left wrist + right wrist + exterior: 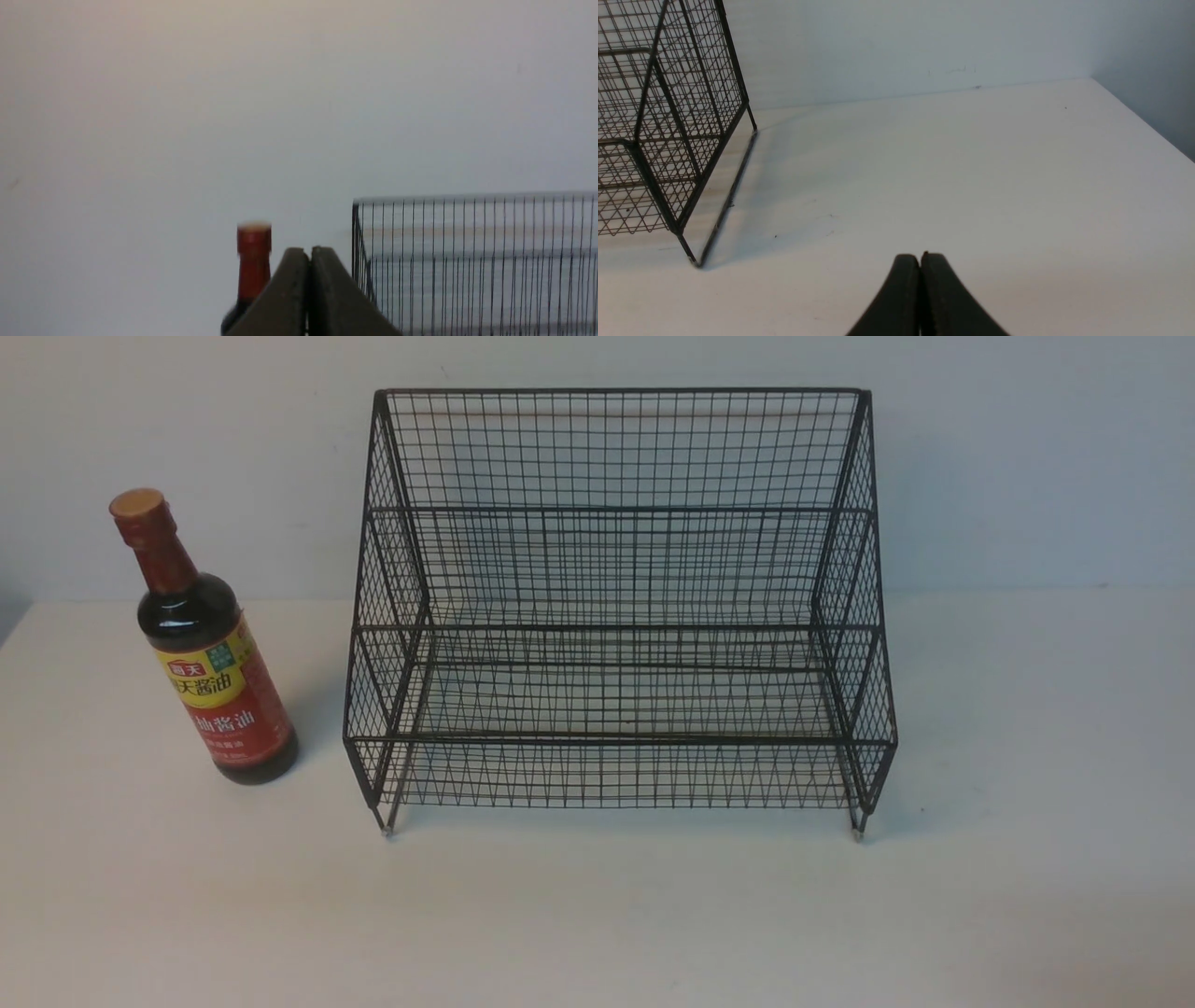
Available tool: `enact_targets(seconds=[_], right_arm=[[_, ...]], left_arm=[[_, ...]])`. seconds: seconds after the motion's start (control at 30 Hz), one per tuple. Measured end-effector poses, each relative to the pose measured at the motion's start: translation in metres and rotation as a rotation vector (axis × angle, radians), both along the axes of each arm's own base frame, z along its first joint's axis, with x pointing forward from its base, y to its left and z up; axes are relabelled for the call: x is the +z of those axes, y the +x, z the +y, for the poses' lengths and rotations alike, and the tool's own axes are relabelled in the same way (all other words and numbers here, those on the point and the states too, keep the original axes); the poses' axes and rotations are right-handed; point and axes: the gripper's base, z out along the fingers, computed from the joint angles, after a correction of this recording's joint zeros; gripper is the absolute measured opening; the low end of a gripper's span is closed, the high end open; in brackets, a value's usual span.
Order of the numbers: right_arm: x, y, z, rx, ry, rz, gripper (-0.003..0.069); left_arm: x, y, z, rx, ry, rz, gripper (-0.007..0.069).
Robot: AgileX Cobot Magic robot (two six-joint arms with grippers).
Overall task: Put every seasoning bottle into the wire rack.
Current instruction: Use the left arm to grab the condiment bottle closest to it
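**Bottle on the desk beside the rack; both tools clenched on nothing**

From my station I saw the seasoning bottle (210, 653) standing upright on the white desk (597, 915), outside the wire rack (616, 616) and on the robot's left of it; the two were near each other but apart, with a strip of desk between the bottle's base and the rack's left side panel. The bottle's yellow-and-red label faced the front camera; its red neck wrap and tan cap rose against the pale wall (1027, 457) behind. The rack stood on its small feet near the middle of the desk, its open front toward me, its lower tier in front and its upper tier stepped up behind it, its tall back close to the wall; I could not tell whether the back touched the wall.

The left tool (309, 254) was clenched, its two dark fingers meeting along a thin seam with nothing between them; in the left wrist view the bottle's neck and cap showed beyond it, blurred, and the rack's top corner showed as well, the tool touching neither. The right tool (920, 259) was likewise clenched on nothing, hanging above the desk; in the right wrist view the rack's end panel and one foot stood well apart from it.
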Motion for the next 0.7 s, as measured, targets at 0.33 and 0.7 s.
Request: enact_targets(seconds=[0.33, 0.7], right_arm=[[0.000, 0.000, 0.000, 0.000, 0.000, 0.000, -0.0012], [0.000, 0.000, 0.000, 0.000, 0.000, 0.000, -0.0012]], left_arm=[[0.035, 0.044, 0.004, 0.035, -0.116, 0.106, -0.0013], [0.036, 0.160, -0.001, 0.073, -0.083, 0.362, -0.0012]])
